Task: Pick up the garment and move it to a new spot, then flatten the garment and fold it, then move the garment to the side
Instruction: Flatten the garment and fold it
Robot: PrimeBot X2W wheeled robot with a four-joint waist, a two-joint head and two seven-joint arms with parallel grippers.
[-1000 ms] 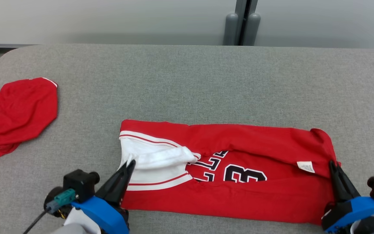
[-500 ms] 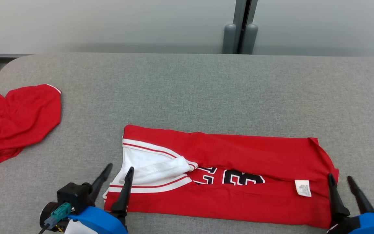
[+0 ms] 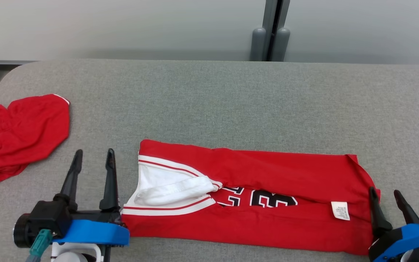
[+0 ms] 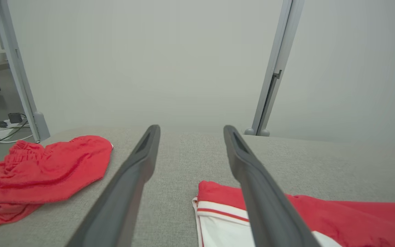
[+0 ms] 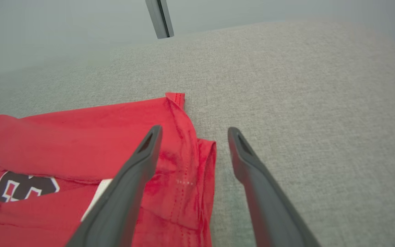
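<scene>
The garment (image 3: 267, 218), a red jersey with white trim and black numerals, lies folded into a long band on the grey table (image 3: 231, 102), near its front edge and running left to right. Its white-lined neck opening is at the left end. A small white label (image 3: 340, 211) sits near the right end.

The left claw (image 3: 94, 151) stands open and empty just beside the garment's left end, over bare table and clear of the cloth, fingers pointing away from the robot. In the left wrist view the garment's trimmed corner (image 4: 218, 206) lies low on the right, partly behind one finger.

The right claw (image 3: 384, 190) is also open and holds nothing. It straddles the garment's right edge. In the right wrist view one finger lies over the red hem (image 5: 183, 164) and the other over bare table. Whether the finger touches the cloth is hard to tell.

A second crumpled red cloth (image 3: 20, 134) lies at the table's far left, well apart from the garment.
</scene>
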